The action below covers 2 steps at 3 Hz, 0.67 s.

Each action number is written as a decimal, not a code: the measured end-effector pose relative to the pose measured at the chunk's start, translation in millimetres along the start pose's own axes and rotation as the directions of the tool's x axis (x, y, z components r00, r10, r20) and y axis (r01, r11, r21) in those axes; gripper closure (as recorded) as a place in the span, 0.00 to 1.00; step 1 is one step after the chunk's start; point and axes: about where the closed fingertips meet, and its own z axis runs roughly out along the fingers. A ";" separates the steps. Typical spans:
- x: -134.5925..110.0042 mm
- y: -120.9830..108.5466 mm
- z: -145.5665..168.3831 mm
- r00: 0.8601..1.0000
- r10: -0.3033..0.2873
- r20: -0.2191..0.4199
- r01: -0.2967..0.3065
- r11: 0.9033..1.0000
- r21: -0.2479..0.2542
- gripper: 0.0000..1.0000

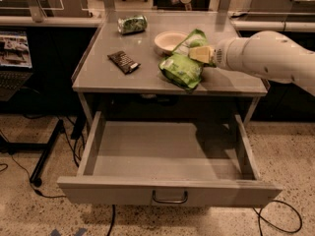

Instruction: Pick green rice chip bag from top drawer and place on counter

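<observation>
Lower the jaws, pinching the green rice chip bag [180,69] by its top, just above the desk [98,77] beside the bowl [165,42], to settle it flat, then release.

Jaws over counter [106,77], gripping green rice chip bag [181,69]; top drawer [167,154] open.

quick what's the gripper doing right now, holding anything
gripper: closed on the upper end of the green rice chip bag, above the right side of the counter; the bag's lower end rests on the counter.
</observation>
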 end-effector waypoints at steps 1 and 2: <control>-1.9 -7.8 -3.4 1.000 0.004 0.002 -0.004 1.000 0.015 0.81; -2.3 -6.5 -3.2 1.000 0.003 0.002 -0.003 1.000 0.012 0.50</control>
